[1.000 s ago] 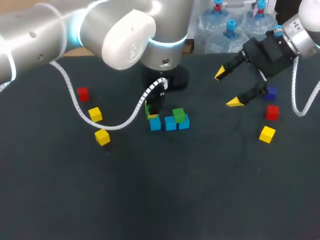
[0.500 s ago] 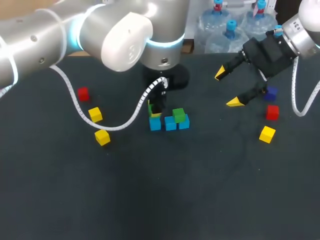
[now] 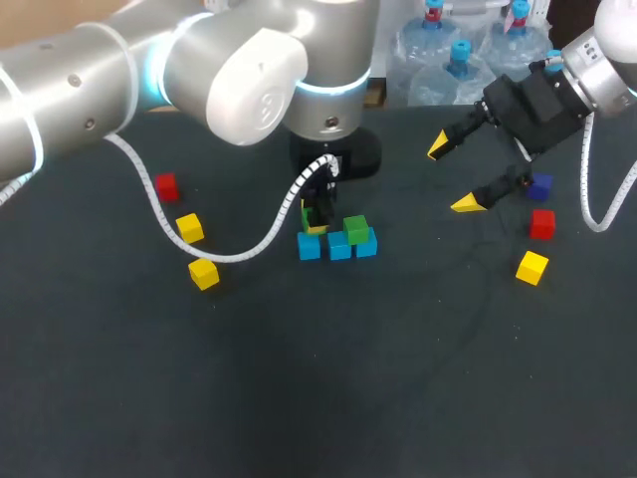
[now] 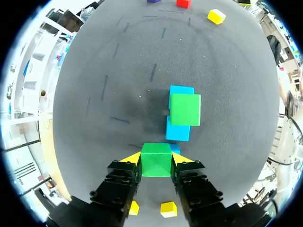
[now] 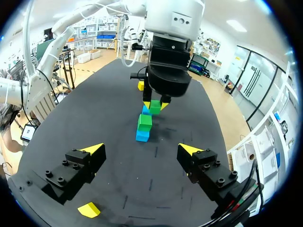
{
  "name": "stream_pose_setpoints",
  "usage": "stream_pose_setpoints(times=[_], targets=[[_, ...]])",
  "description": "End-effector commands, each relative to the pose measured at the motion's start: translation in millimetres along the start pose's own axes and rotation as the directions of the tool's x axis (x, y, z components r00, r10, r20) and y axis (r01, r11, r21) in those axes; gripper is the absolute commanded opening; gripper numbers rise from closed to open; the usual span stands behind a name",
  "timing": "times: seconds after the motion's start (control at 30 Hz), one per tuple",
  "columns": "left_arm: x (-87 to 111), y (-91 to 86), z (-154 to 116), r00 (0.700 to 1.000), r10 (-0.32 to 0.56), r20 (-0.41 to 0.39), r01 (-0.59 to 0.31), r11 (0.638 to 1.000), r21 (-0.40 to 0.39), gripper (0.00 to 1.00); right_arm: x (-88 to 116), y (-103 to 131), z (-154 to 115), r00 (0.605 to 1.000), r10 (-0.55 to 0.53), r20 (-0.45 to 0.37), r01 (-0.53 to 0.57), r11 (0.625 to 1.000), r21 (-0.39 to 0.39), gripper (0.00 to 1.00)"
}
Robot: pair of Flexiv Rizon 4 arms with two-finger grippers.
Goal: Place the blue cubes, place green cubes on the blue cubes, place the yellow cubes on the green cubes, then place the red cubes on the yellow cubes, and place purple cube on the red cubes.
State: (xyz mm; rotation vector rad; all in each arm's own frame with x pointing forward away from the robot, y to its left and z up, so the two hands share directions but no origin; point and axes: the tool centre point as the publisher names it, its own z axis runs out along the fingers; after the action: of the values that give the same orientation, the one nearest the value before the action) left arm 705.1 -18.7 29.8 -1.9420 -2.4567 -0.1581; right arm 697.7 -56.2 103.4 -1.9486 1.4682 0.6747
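Blue looks finished: you have a blue row [image 3: 338, 246] of three cubes side by side on the surface [image 3: 318, 388]. Green is partly done. One placed green [image 3: 355, 230] sits on top of the row, straddling the seam between its middle and right cubes.

Your left hand [image 4: 157, 159] is gripping the held green [image 4: 156, 161], with a yellow tip pressed to each side. It hangs right above the row's left end. A sliver of blue shows under it in the left wrist view, but you cannot tell from these views whether it touches the blue yet. Setting this cube down reads as the step in hand.

Yellow, red and purple have not been started, judging by where they lie:
- **Left of the row, well apart:** a red cube [image 3: 165, 186], a yellow cube [image 3: 190, 228] and a second yellow [image 3: 204, 273].
- **Right of the row, well apart:** the purple cube [image 3: 540, 185], a second red [image 3: 541, 224] and a third yellow [image 3: 531, 267].

Your right hand [image 3: 453, 175] hangs to the right of the row, near the purple cube. Its fingers are spread wide and hold nothing.

No box, tray or bin shows on the surface. Every cube you need is on the bare surface, on the row, or in your left hand, so nothing has to be taken out of anything first.
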Motion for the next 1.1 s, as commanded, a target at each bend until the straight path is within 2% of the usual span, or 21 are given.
stream_pose_setpoints(times=[0.03, 0.67, 1.1], targets=[[-1.5, 3.2, 3, 1.000, 0.004, 0.005, -0.004, 1.000, 0.007, 0.00, 0, 0, 0, 1.000, -0.001, 0.001, 0.001, 1.000, 0.001, 1.00], [-4.4, 7.9, 6, 0.999, 0.017, 0.033, -0.017, 1.000, 0.012, 0.00, 0, 0, 0, 1.000, -0.001, 0.001, 0.001, 1.000, 0.001, 1.00], [-8.2, -2.5, 0, 0.999, 0.044, -0.025, -0.044, 0.999, -0.007, 0.00, 0, 0, 0, 1.000, -0.001, 0.001, 0.001, 1.000, 0.001, 1.00]])
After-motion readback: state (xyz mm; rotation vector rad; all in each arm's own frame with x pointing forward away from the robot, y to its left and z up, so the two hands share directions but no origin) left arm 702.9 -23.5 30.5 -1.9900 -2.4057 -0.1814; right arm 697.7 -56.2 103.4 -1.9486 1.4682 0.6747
